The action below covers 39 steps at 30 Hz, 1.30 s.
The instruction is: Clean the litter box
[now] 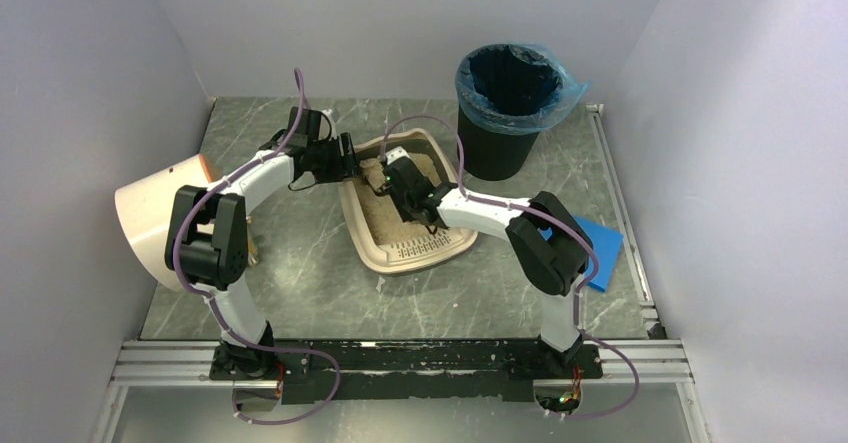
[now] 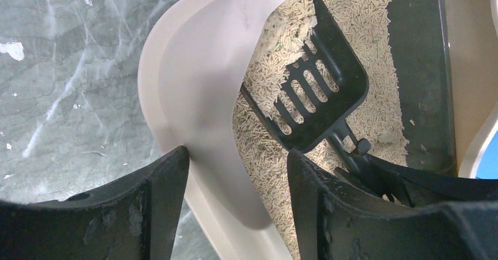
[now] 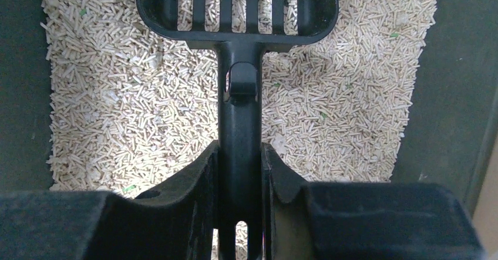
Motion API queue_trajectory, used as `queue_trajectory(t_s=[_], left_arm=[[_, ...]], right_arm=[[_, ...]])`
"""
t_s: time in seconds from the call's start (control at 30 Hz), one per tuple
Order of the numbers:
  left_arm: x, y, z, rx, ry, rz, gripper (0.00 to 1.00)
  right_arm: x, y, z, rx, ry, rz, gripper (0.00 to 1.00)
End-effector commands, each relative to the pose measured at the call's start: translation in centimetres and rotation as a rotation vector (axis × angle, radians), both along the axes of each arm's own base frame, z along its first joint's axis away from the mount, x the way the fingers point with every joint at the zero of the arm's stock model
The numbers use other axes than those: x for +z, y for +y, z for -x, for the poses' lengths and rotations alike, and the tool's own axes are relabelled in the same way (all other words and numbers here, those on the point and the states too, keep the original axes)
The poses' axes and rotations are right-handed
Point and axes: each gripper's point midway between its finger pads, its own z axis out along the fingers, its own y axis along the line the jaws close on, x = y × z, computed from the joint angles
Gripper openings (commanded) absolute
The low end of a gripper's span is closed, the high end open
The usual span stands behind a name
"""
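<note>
Your right pincer (image 3: 241, 148) is clamped on the handle of the black slotted scoop (image 2: 317, 95), whose head lies in the pellets with a few of them on it. Your left pincer (image 2: 238, 154) straddles the left rim of the litter box (image 1: 425, 255); I cannot tell whether it is gripping the rim or only bracketing it. The box sits mid-desk between the arms, its grate lip at the near end. The black bin (image 1: 505, 153) stands just beyond its far right corner.

If the left hold is loose, a hard push of the scoop could slide or tip the box. A fast or tilted lift would shed pellets onto the desk (image 1: 300, 283) on the way to the bin. The narrow handle could also twist in your grip. No brand, label or writing is legible in any view.
</note>
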Motion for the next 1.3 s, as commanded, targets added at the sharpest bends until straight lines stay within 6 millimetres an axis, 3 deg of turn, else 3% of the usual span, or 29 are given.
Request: queue_trajectory(t_s=[0.0,0.2,0.37,0.67,0.97,1.27], left_arm=[[2.1,-1.8,0.0,-0.045,-0.04,0.066,0.66],[2.2,-1.8,0.0,-0.035,-0.032,0.064,0.66],[2.3,-1.7,0.0,-0.033,-0.032,0.064,0.67],[2.9,-2.0,-0.1,-0.037,-0.027,0.077,0.69],[5.8,-2.6,-0.7,-0.002,-0.053,0.141,0.77],[7.3,-2.3,-0.7,0.023,-0.091,0.157,0.82]], right_arm=[[1.8,0.6,-1.2,0.01,-0.11,-0.071,0.0],[2.1,0.2,-1.5,0.053,-0.224,-0.088,0.0],[1.2,0.0,-1.4,0.062,-0.241,-0.09,0.0],[1.9,-0.2,-1.1,0.079,-0.279,-0.116,0.0],[3.3,-1.6,0.4,0.087,-0.288,-0.124,0.0],[3.9,-3.2,1.3,0.063,-0.278,-0.1,0.0]])
